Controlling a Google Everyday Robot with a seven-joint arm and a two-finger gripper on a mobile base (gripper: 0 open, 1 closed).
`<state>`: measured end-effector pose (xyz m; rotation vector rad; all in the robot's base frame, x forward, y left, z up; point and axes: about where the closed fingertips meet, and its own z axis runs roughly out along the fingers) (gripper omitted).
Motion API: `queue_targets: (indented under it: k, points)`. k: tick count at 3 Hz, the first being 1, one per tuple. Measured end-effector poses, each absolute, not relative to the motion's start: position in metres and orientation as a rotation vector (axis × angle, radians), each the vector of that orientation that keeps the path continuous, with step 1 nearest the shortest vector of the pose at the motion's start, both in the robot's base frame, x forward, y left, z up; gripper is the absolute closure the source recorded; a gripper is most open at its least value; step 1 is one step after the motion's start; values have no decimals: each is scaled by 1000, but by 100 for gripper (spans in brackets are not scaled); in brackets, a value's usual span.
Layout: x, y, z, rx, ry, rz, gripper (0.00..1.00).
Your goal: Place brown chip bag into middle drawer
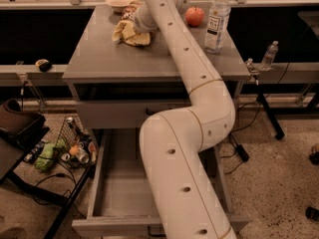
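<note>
Bag position: brown chip bag on cabinet top, far side, between bowl and arm.
Gripper position: gripper low at the bag; opening hidden, cannot tell.
Drawer: middle drawer pulled out, near side.
Right of arm: apple, water bottle.

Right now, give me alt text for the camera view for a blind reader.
A white robot arm reaches over a grey cabinet, its gripper at a brown chip bag near the back. Below, a drawer stands open.
</note>
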<state>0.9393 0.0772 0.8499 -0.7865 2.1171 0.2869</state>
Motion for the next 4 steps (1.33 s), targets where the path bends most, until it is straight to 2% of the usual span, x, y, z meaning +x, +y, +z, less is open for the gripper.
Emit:
queue_targets:
  k: [1, 2, 4]
  points:
    - [939, 77, 850, -787, 2117, 287, 100]
    - [939, 77, 857, -787, 2117, 287, 100]
    - [887, 31, 981, -898, 2073, 29, 100]
